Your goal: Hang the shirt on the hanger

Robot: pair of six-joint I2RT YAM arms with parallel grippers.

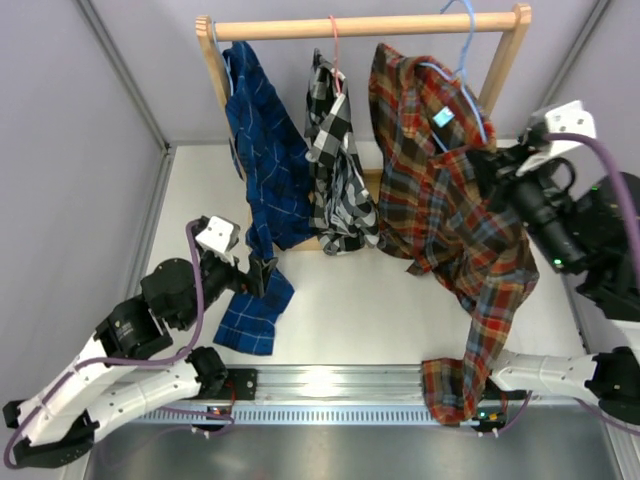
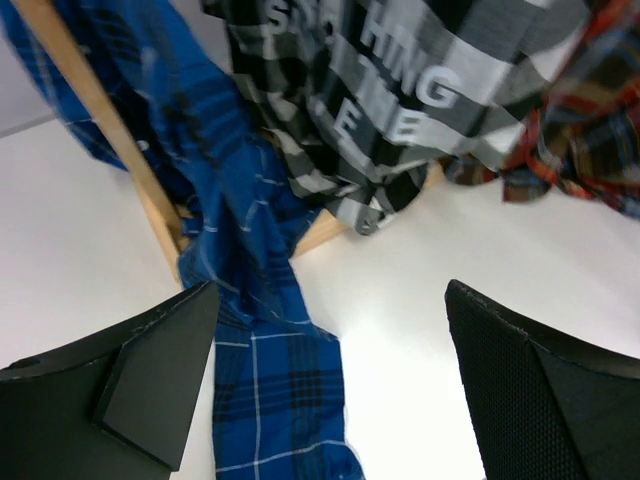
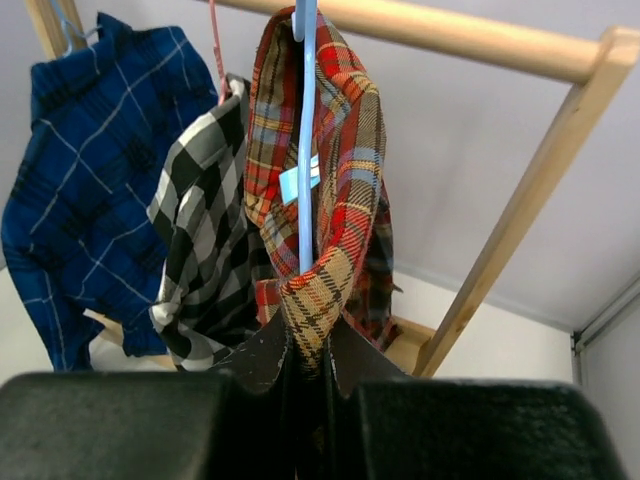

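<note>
Plaid shirt in red-orange, brown and blue, light blue neck label showing, draped over the light blue hanger at the right end of the wooden rail; one sleeve trails past the near edge of the table. Right tool, raised at the shirt's right side, pinched tight on a fold of its fabric. Left tool well above the table, jaws wide, holding nothing, beside the dark blue shirt. Checked shirt hangs just left of the plaid one, rack upright just right — bare table between the arms.
</note>
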